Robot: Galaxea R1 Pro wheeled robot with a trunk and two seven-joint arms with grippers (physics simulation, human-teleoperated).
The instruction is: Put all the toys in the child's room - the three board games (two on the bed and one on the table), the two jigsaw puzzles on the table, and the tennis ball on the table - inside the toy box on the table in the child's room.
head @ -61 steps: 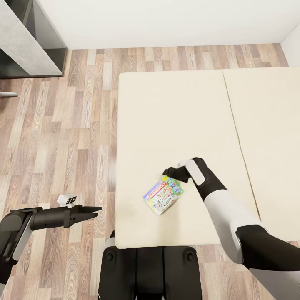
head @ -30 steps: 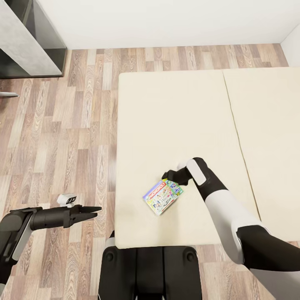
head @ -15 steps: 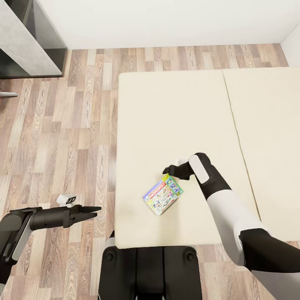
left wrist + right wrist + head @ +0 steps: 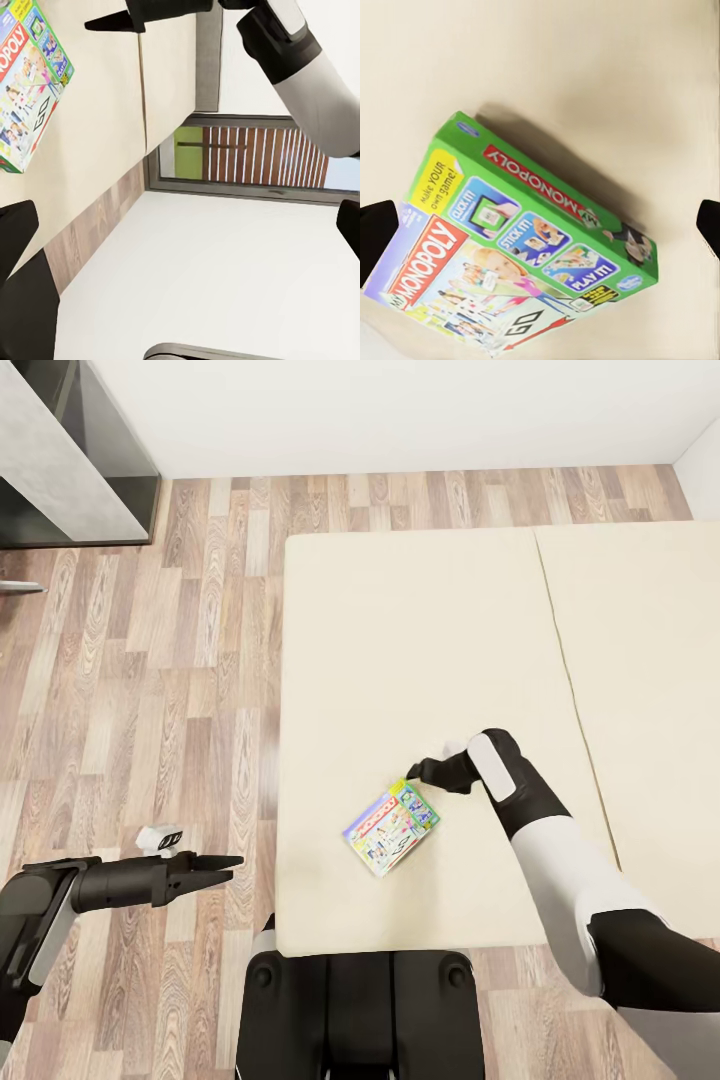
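A green-edged board game (image 4: 392,827) printed MONOPOLY lies flat on the beige bed (image 4: 400,640), near its front left corner. My right gripper (image 4: 418,769) hovers open just past the box's far corner. In the right wrist view the box (image 4: 532,255) lies below, with a dark fingertip (image 4: 375,240) at each side edge and nothing between them. My left gripper (image 4: 215,863) hangs open over the wood floor to the left of the bed. The left wrist view looks across the mattress at the board game (image 4: 26,82) and the right arm (image 4: 300,67).
A seam (image 4: 575,710) splits the mattress into two parts. A grey cabinet (image 4: 60,460) stands at the far left by the white wall. Wood plank floor (image 4: 170,660) runs along the bed's left side. My dark base (image 4: 360,1010) is against the bed's front edge.
My right gripper dipped toward the box's far corner, then drew back a little to the right. The box lies almost where it was. The left arm has not moved.
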